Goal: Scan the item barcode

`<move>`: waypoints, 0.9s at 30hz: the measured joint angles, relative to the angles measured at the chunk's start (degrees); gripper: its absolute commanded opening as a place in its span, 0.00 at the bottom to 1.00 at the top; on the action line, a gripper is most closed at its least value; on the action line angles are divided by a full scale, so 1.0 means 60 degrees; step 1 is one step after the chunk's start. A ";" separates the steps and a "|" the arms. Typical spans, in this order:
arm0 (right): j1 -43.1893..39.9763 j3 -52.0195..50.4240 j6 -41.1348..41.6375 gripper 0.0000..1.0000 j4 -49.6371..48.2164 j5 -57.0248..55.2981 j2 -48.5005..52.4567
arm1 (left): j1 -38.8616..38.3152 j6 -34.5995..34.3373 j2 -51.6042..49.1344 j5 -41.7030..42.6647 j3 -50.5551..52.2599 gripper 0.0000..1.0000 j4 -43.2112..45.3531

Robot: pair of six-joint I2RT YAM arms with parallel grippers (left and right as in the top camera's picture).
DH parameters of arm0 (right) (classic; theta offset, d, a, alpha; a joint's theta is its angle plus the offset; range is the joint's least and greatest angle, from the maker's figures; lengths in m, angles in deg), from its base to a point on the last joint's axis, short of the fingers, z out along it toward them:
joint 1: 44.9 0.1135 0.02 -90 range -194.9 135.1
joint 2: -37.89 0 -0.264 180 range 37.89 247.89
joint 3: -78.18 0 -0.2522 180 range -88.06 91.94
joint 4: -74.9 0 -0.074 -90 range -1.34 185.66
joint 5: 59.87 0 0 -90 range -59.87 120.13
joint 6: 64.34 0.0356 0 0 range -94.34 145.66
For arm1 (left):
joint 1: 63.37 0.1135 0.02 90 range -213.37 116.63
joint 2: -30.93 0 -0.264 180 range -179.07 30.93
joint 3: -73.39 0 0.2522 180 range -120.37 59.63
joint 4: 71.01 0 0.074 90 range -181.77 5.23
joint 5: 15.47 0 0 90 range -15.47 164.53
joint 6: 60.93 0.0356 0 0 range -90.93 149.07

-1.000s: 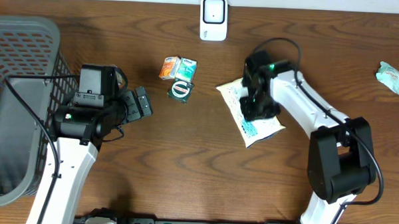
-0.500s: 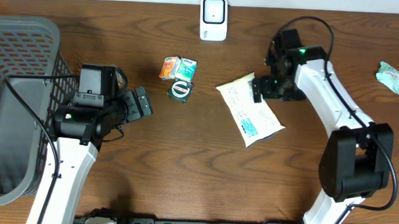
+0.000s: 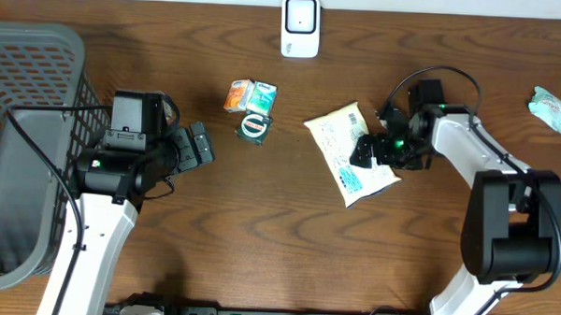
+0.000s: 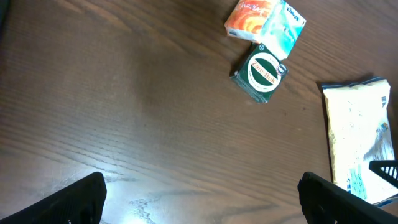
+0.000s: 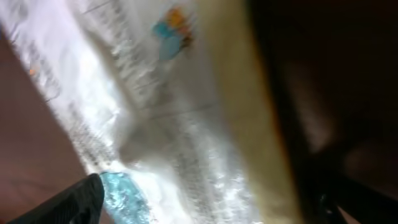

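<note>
Fingers, right: the right gripper (image 3: 368, 147) has its jaws spread wide, low over the right-hand part of the white packet (image 3: 342, 141); nothing is clamped between them, and whether a tip brushes the wrapping I cannot tell
Fingers, left: the left gripper (image 4: 202, 200) gapes just as wide, its two dark tips at the edges of its own view, with only bare table (image 3: 259, 232) between them and nothing held
Right arm: white forearm coming in from the right side, bent at the elbow, wrist turned left toward the packet, a small green light glowing at the wrist
Left arm: rising from the near left beside the basket (image 3: 41, 51), wrist pointing right toward the small packs and well apart from them
Item: the packet lies flat and slantwise on the table, right of centre, well apart from the scanner (image 3: 301, 26) at the far edge
Packet surface: soft pillow shape in glossy, crinkled cream film with fine print and a blue patch at its near end; blurred in the right wrist view
Scanner: white rounded block with a dark window
Small packs: orange box (image 3: 237, 94) and teal box (image 3: 261, 96) touching side by side, dark green pack (image 3: 254, 127) with a round white label just beside them
Basket make: grey plastic mesh at the left edge
Far right: crumpled pale green wrapper (image 3: 554, 108), lying alone
Table surface: dark brown wood grain
</note>
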 measured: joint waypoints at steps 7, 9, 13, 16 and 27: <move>0.0044 -0.0892 -0.0255 0.01 -0.0430 0.0838 -0.0066 | 0.0000 0.0000 0.0000 -0.0004 0.0000 0.98 0.0000; 0.0091 -0.1009 -0.0200 0.01 -0.0441 0.0969 -0.0066 | 0.0000 0.0000 0.0000 -0.0004 0.0000 0.98 0.0000; 0.0106 -0.1035 0.0131 0.01 -0.0517 0.1155 -0.0066 | 0.0000 0.0000 0.0000 -0.0004 0.0000 0.97 0.0004; 0.0098 -0.1031 0.0295 0.01 -0.0736 0.1628 -0.0036 | 0.0000 0.0000 0.0000 0.0000 0.0000 0.97 0.0000; -0.0907 0.0452 0.0444 0.01 0.0091 0.2259 -0.0033 | 0.0000 0.0000 0.0000 0.0000 0.0000 0.98 0.0000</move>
